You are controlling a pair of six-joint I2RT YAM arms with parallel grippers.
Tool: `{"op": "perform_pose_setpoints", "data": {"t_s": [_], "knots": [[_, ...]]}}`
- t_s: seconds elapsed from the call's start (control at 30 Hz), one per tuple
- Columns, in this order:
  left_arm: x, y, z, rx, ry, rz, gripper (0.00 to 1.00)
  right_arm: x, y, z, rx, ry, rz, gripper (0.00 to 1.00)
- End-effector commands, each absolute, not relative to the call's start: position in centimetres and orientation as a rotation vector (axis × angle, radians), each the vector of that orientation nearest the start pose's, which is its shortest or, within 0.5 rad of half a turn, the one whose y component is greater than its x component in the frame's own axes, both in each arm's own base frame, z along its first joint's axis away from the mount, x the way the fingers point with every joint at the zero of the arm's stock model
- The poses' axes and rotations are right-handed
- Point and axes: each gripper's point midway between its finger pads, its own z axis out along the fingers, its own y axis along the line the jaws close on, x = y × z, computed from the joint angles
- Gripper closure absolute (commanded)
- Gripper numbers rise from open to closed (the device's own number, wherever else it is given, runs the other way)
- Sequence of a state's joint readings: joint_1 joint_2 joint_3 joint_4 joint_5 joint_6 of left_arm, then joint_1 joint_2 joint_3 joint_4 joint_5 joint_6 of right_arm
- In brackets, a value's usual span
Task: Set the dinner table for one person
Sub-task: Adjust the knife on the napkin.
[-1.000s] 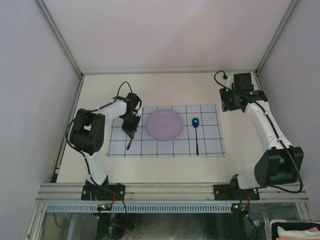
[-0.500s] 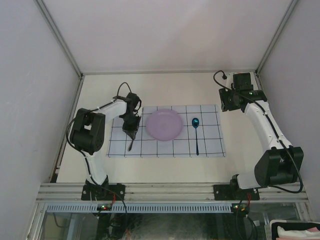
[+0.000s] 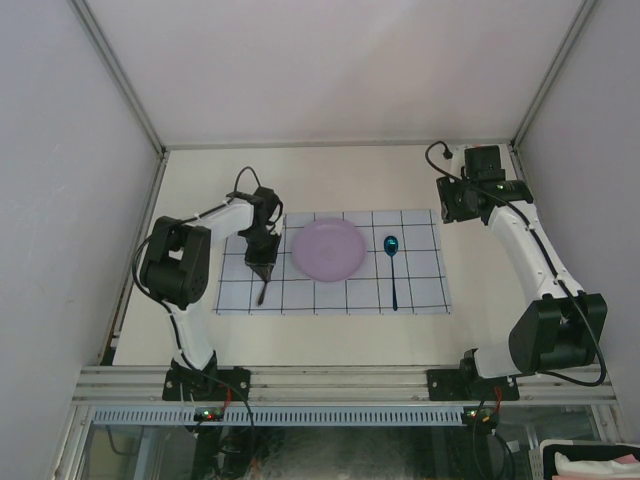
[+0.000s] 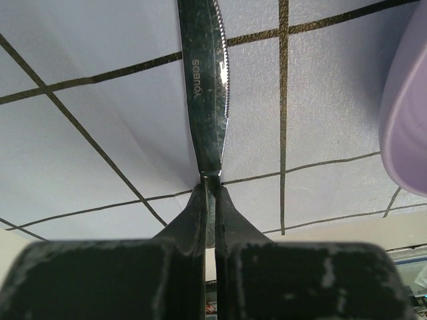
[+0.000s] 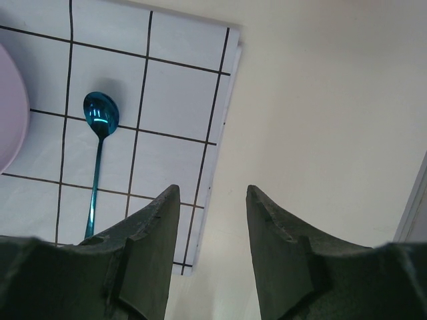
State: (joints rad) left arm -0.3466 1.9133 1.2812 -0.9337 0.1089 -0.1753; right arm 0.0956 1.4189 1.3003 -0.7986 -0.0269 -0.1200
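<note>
My left gripper is shut on the middle of a dark steel knife. The knife points toward the far edge, low over the gridded placemat, just left of the lilac plate. I cannot tell whether the blade touches the cloth. A blue spoon lies on the mat right of the plate. My right gripper stands open and holds nothing, above the off-white dinner table by the mat's far right corner.
Aluminium rails and white walls close in the table at the back and on both sides. The arm bases stand at the near edge. Bare tabletop lies behind and right of the placemat.
My left gripper has shifted slightly toward the near edge with the knife still in it. The right arm, the plate and the spoon have stayed where they were.
</note>
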Motion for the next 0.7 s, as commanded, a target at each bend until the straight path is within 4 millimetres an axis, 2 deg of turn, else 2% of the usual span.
{"op": "perform_pose_setpoints", "data": {"t_s": [0.0,0.47,0.67], "knots": [[27.3,-12.8,3.0,0.251,3.138,-0.174,1.0,35.1,3.7,19.7,-0.295,2.405,0.024,0.55],[26.6,-11.6,4.1,0.182,3.093,-0.096,1.0,34.5,3.9,19.6,-0.306,2.399,0.023,0.56],[26.4,-12.5,3.8,0.148,3.105,-0.19,1.0,34.1,3.9,19.6,-0.316,2.399,0.02,0.56]]}}
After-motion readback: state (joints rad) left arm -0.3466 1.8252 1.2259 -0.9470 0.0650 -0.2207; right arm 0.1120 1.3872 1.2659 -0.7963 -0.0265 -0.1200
